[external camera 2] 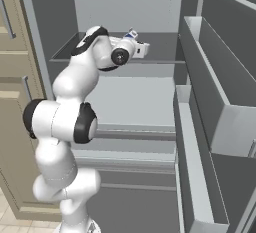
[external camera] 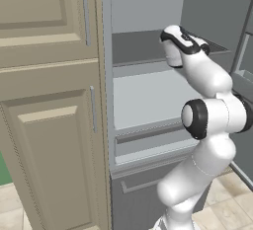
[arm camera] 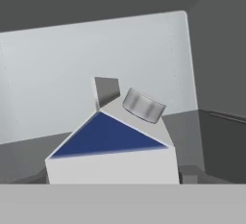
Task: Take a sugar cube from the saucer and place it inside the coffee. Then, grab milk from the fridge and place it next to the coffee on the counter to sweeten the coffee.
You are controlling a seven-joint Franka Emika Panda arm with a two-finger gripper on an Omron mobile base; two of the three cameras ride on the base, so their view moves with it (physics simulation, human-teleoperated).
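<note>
A: Where is the milk (arm camera: 113, 143) placed relative to the end effector?

B: In the hand view it is seen straight ahead and very close, at 6 o'clock of the frame, with its gabled top and grey cap (arm camera: 143, 105) leaning toward 1 o'clock. The carton is set on a grey shelf (arm camera: 19, 156) inside the fridge (external camera: 148, 98), in front of the pale back wall.

A: And from the base cameras?

B: In the right base view the end effector (external camera 2: 142, 48) is reached in over the upper shelf, pointed toward 3 o'clock; the carton's top can be made out there, just behind the fingers.

A: Is the carton gripped?

B: That cannot be told. The fingertips are not shown clearly, so neither the width of the opening nor any contact is settled by the pictures.

A: What is the coming move judged to turn on?

B: The carton's upright axis being centred between the jaws, so that the flat sides are squeezed rather than the sloped top.
</note>
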